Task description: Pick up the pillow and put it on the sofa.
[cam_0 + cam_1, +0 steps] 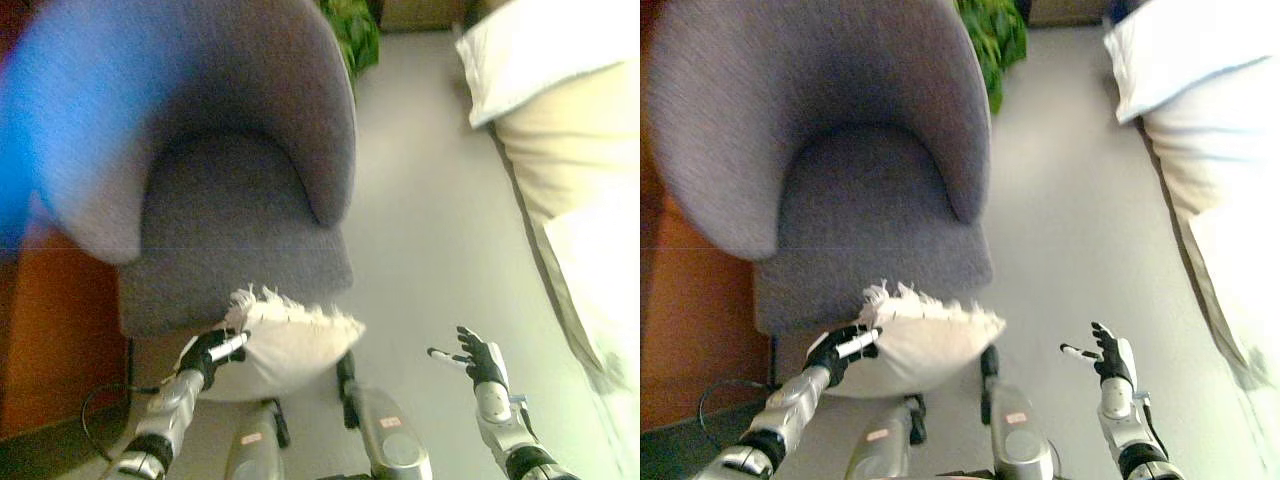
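The left hand (843, 350) is gripping the pillow (920, 345) at its left edge, fingers curled into the cloth, and is holding it up just in front of the grey sofa (855, 190), level with the front edge of the seat. The pillow is cream-coloured with a fringe along its upper edge, and it is hanging mostly to the right of the grip, so its free end is sagging toward the floor (1070, 220). The right hand (1105, 360) is waiting well apart on the right, fingers spread and holding nothing.

The step in hand, as I judge it, is carrying the pillow forward and up onto the seat. To do it well, the left hand should be lifting enough that the drooping end is clearing the seat's front edge before moving forward; otherwise the pillow is likely to catch there and fold or slip from a one-sided grip. Bringing the free hand under the sagging end would be steadying the load. The release should be coming only once most of the pillow is lying over the seat cushion, well back from the edge, so it is not sliding off. A green plant (992, 40) and a pale bed (1210, 130) are lying clear of the path.
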